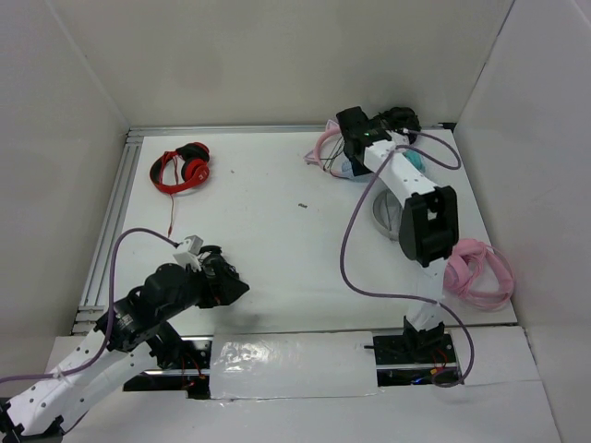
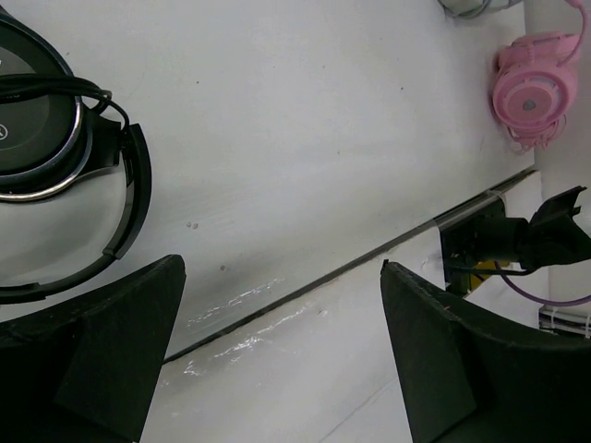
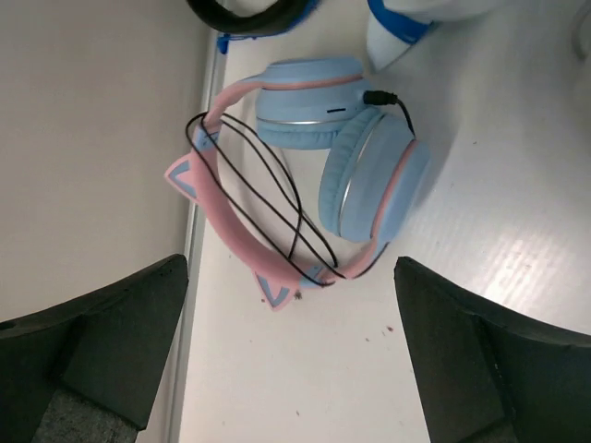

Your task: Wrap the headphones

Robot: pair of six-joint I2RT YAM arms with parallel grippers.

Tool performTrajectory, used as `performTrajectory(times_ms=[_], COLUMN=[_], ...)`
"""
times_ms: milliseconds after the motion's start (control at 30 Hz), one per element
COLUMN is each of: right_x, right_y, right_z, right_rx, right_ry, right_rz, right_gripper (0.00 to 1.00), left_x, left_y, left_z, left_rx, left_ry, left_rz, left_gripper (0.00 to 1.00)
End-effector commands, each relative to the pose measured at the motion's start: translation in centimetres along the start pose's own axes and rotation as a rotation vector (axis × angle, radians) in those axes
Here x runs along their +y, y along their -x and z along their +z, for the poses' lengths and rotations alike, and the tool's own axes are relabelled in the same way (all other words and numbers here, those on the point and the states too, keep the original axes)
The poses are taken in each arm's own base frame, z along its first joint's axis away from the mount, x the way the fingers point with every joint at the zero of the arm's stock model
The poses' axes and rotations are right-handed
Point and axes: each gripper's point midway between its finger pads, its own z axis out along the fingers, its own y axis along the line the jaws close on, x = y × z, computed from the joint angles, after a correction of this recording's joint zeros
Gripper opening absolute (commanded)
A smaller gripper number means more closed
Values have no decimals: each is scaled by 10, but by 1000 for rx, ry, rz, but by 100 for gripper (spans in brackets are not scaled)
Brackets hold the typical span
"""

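Note:
The headphones point(image 3: 323, 175) lie flat by the back wall: pink headband with two cat ears, light-blue ear cups, and a thin black cable point(image 3: 277, 198) plugged into one cup and looped across the headband. My right gripper point(image 3: 291, 277) hovers over them, open and empty, one finger on each side, touching nothing. In the top view the pink band, the cable and part of a light-blue cup show beside my right gripper point(image 1: 369, 129) at the back right. My left gripper point(image 2: 282, 277) is open and empty above the table's near edge, also seen in the top view point(image 1: 226, 281).
Red-and-black headphones point(image 1: 182, 169) lie at the back left. Plain pink headphones point(image 1: 476, 272) lie at the right edge, also in the left wrist view point(image 2: 531, 92). Dark headphones with a silver ring point(image 2: 55, 138) lie near my left gripper. A black band point(image 3: 249, 14) lies just beyond the task headphones.

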Motion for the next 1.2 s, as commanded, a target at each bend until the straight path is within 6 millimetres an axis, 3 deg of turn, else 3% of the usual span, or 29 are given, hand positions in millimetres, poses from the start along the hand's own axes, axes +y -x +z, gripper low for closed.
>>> performTrajectory(times_ms=[0,100,133,167,267,300,367,400,467,600,733,833,1167], right_x=[25,19,22,5,-23,-25,-50,-50,-77,-103,-130,-131,-134], right_y=[43,53,63,56,44,44,29,34,23,35,43,44,40], right_z=[-48,-75,-94,-90,-110,-132,-140,-167,-176,-211,-215,-226,-232], right_rx=[-70,-38,-30,-11,77,129,189,215,238,219,199,200,194], right_ry=[144,224,276,279,399,480,567,667,736,804,749,810,867], right_rz=[-47,-191,-218,-275,-445,-478,-548,-548,-576,-602,-627,-615,-601], right_gripper=[100,100,100,100,100,100,100,100,100,100,100,100,100], left_x=[-29,-40,-44,-44,-54,-63,-71,-71,-71,-67,-66,-69,-60], left_y=[15,22,25,25,35,43,53,59,67,70,70,73,72], left_z=[-8,-8,-8,-5,-5,-9,-14,-15,-19,-23,-32,-37,-33], left_rx=[-29,-36,-35,-21,-16,-29,-30,-52,-75,-103,-128,-162,-168], left_ry=[-104,-133,-138,-124,-109,-120,-117,-98,-67,-55,-81,-113,-80], left_rz=[49,75,80,86,115,120,143,142,120,117,111,121,113], left_gripper=[99,99,99,99,99,99,99,99,99,99,99,99,99])
